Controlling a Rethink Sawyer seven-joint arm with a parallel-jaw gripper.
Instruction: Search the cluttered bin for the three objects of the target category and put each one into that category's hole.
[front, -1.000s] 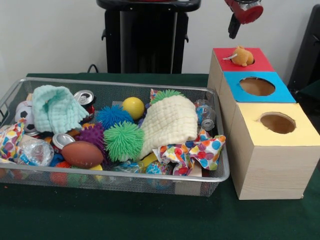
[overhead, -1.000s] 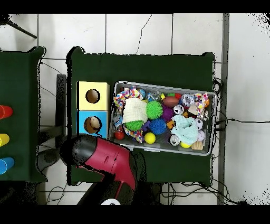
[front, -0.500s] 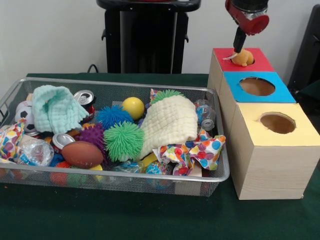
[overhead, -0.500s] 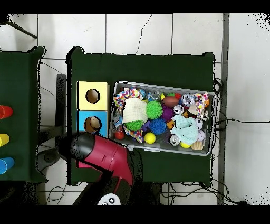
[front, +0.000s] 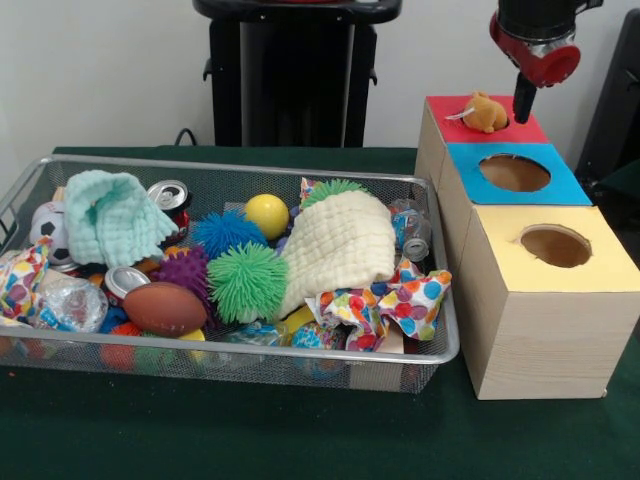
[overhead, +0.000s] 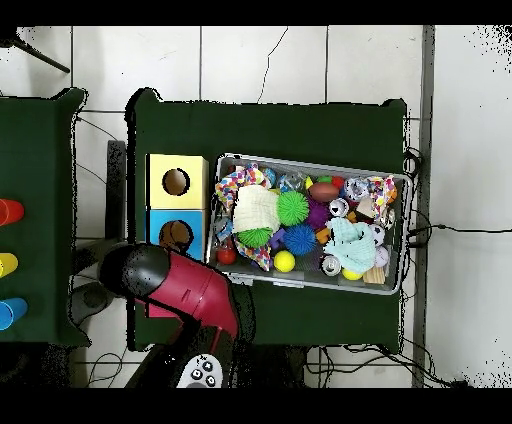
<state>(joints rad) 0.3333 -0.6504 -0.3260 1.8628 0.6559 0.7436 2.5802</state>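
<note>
The cluttered bin (front: 440, 350) is a silver wire mesh basket on the green table, full of balls, cans, cloths and crumpled paper. It also shows in the overhead view (overhead: 403, 232). Right of it stand three boxes in a row: red (front: 530, 129) farthest, blue (front: 565, 185), yellow (front: 600, 265) nearest. A small orange plush toy (front: 485, 112) lies on the red box's top, over its hole. My gripper (front: 522, 100) hangs just right of the toy, close above the red box, apart from the toy. In the overhead view the red arm (overhead: 195, 290) hides the gripper and the red box.
In the bin lie a cream cloth (front: 340, 245), a mint cloth (front: 115, 215), a green spiky ball (front: 247, 282), a yellow ball (front: 267, 215), a brown football (front: 165, 308) and cans (front: 168, 195). The black pedestal (front: 295, 75) stands behind the table.
The gripper has moved rightward in the front view, from left of the plush toy, over it, to its right side. The toy has stayed on the red box.
</note>
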